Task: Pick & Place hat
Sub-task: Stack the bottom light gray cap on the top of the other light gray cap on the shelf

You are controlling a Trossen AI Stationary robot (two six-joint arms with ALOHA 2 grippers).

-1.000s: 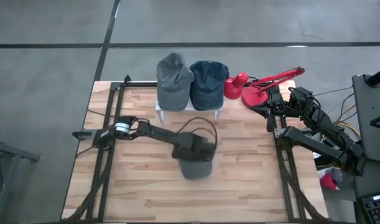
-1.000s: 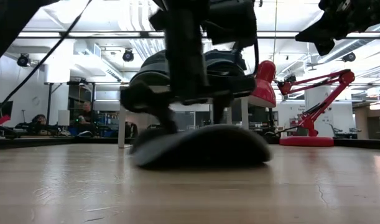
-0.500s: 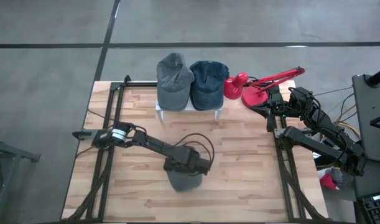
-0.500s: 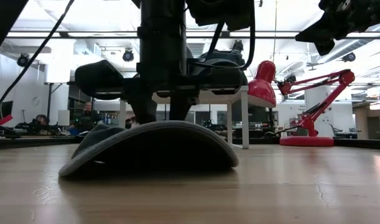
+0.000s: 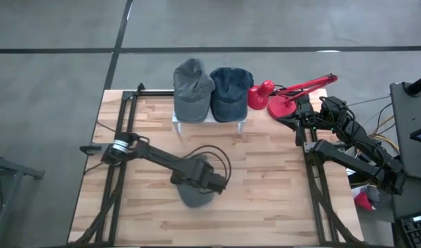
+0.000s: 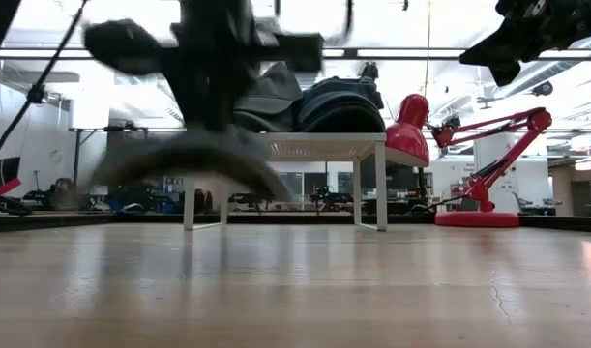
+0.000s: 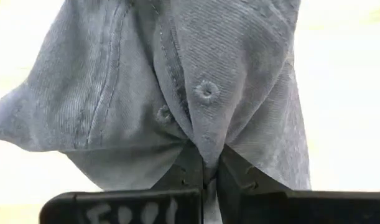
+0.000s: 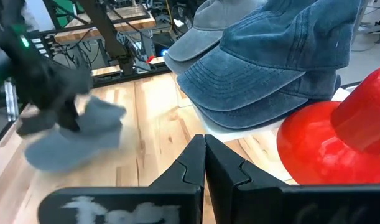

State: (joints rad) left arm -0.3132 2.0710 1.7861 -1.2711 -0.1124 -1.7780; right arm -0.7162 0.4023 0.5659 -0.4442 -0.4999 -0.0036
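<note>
Near the wooden table's (image 5: 265, 200) middle, in front of the white stand (image 5: 209, 118), the left gripper (image 5: 211, 182) pinches the crown fabric of a grey hat (image 5: 191, 194), its fingers (image 7: 239, 180) pressed together on a fold; in the low view that hat (image 6: 184, 155) hangs clear of the tabletop. More hats sit in two stacks on the stand, one grey (image 5: 192, 89), one blue denim (image 5: 231, 93). One red desk lamp (image 5: 287, 96) stands beside the stand. Past it, the right gripper (image 8: 205, 155) waits with fingers pressed together. No writing is legible.
</note>
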